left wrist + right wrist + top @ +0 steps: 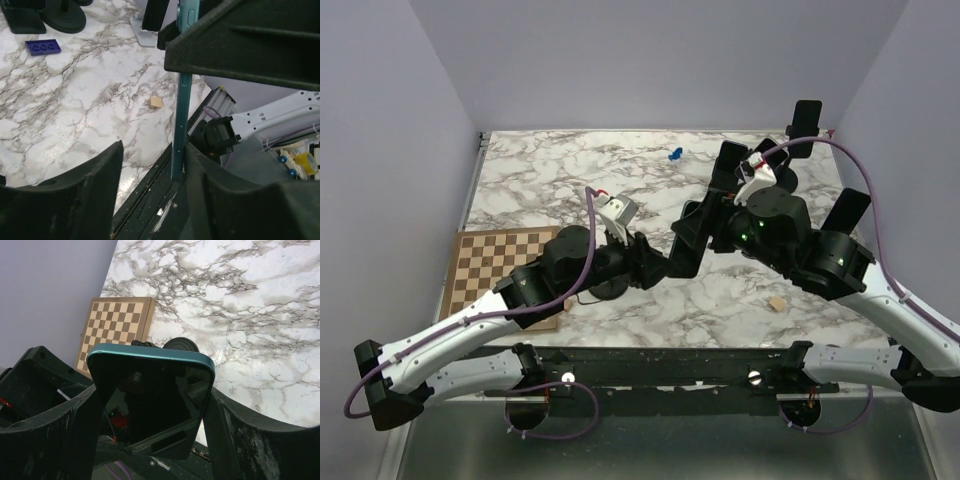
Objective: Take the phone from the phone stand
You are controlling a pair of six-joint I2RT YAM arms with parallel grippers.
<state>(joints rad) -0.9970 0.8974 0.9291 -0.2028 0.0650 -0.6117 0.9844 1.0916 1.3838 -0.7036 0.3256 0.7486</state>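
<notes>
The phone [150, 390], with a dark screen and teal rim, is held up in the air between the fingers of my right gripper [150, 407], which is shut on its two long sides. In the top view the phone [685, 243] hangs over the table's middle, off any stand. In the left wrist view I see the phone [181, 125] edge-on, its lower end beside the inner face of one finger of my left gripper [152, 170], whose jaws stand wide apart. A silver-based stand [142, 36] shows behind it, partly hidden.
A chessboard [500, 262] lies at the left of the marble table [570, 170]. A small blue brick [674, 154] lies at the far middle and a tan block [777, 304] near the front edge. Black stands [807, 118] sit at the far right.
</notes>
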